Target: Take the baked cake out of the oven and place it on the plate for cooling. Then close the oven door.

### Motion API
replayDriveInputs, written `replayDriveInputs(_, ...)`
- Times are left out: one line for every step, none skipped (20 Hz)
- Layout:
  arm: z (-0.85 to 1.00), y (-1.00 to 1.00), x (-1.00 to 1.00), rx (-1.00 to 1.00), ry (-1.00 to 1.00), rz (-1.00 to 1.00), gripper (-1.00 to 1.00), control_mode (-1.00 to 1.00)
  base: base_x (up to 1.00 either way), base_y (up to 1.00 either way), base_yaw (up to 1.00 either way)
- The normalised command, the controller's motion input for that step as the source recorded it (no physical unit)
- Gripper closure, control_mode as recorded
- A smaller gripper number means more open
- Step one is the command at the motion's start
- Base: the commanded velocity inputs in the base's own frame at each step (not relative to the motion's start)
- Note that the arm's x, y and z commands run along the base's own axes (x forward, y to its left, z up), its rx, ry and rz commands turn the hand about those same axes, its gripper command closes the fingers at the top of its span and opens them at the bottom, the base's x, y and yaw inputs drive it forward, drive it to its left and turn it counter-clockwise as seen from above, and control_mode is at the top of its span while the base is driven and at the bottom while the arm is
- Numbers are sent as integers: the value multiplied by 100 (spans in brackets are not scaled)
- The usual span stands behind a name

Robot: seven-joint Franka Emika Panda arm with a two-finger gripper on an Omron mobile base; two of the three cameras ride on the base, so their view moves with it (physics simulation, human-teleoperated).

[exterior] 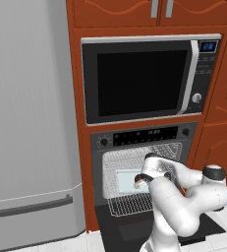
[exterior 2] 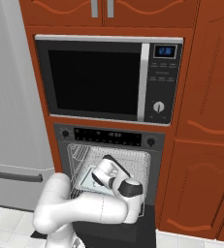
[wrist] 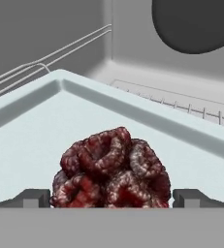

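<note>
The arm is reaching into the oven (exterior: 143, 172), whose door (exterior: 134, 229) hangs open and flat below it, and the gripper (wrist: 111, 198) has its two dark fingertips spread wide, one on each side of the baked cake (wrist: 112, 169), not yet pressing it. From here I'd say the job is simply to close slowly and squarely on the lump's middle, low enough to catch its bulk, then lift straight up before backing out past the wire rack (exterior: 129, 204). The cake sits on a pale, smooth tray (wrist: 45, 131) with a raised rim, inside the oven, right between the fingertips. It is a knobbly, dark reddish-brown mound of curled folds, soft-looking and likely to crumble under a hard squeeze. The oven's walls are plain pale grey, with thin wire rails.
</note>
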Motion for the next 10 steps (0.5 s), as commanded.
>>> replayDriveInputs(-13, 0, 0, 0, 0, 0, -100, -100, 0, 0, 0)
replayDriveInputs(-11, 4, 0, 0, 0, 0, -100, -100, 0, 0, 0)
replayDriveInputs(-11, 8, 1, 0, 0, 0, -100, -100, 0, 0, 0)
replayDriveInputs(-13, 11, 2, 0, 0, 0, -100, -100, 0, 0, 0)
replayDriveInputs(-5, 2, 0, 0, 0, 0, -100, -100, 0, 0, 0)
replayDriveInputs(-5, 0, 0, 0, 0, 0, -100, -100, 0, 0, 0)
replayDriveInputs(0, 0, 0, 0, 0, 0, -100, -100, 0, 0, 0)
replayDriveInputs(-1, 2, 0, 0, 0, 0, -100, -100, 0, 0, 0)
replayDriveInputs(0, 0, 1, 0, 0, 0, -100, -100, 0, 0, 0)
replayDriveInputs(0, 0, 0, 0, 0, 0, -100, -100, 0, 0, 0)
